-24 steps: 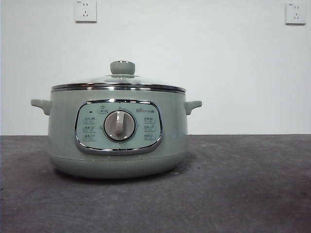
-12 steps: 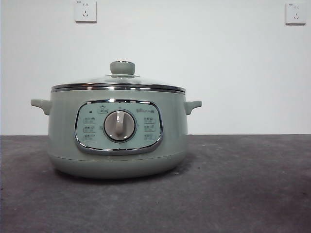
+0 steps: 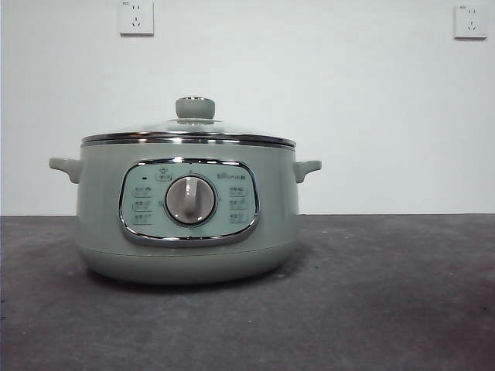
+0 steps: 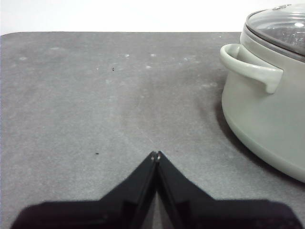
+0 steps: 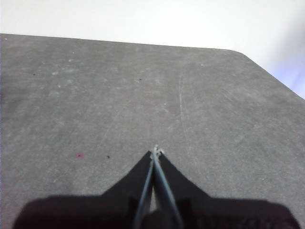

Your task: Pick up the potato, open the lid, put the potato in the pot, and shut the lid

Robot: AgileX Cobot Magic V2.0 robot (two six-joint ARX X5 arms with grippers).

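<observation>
Pot (image 3: 188,224) sits on the worktop (image 3: 387,309), lid (image 3: 189,130) seated on it. Potato not visible in any view. Left gripper (image 4: 156,153) waits beside the pot's handle (image 4: 250,69), jaws together, empty. Right gripper (image 5: 156,151) over bare worktop, jaws together, empty. Next, I'd say: locate potato first, open wide, grip across its middle.

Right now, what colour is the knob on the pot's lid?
Pale sage green, matching the pot; the knob tops the lid, clearest in the front view.
</observation>
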